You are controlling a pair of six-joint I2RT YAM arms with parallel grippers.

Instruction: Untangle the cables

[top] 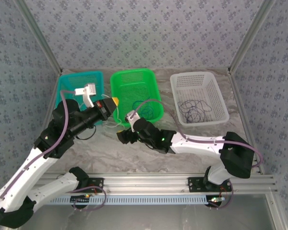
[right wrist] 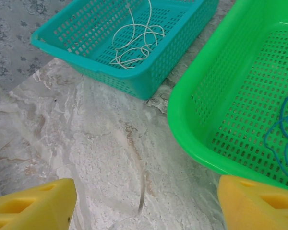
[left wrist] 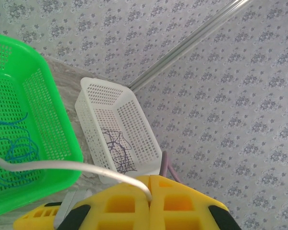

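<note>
- Your left gripper [left wrist: 150,203] is clamped tight on the whitish cable [left wrist: 62,165], pinched between its yellow fingers [left wrist: 120,206], above the green basket's [top: 116,79] left rim.
- From that pinch the whitish cable sweeps out across the green basket's near corner. More whitish loops lie in the teal basket [right wrist: 86,67] at the table's [top: 110,158] far-left corner.
- Your right gripper [right wrist: 146,206] has its fingers spread wide with nothing between them. It sits low over bare table, just in front of the narrow gap between the teal and green baskets, and a thin pale strand curves across the marble just ahead of it.
- The blue cable [left wrist: 14,148] lies inside the green basket at mid far edge. The dark cable [left wrist: 117,148] lies in the white basket [top: 175,79] at the far-right corner.
- All three baskets crowd the far edge with only slim gaps between them. Your open room is the near half of the table.
</note>
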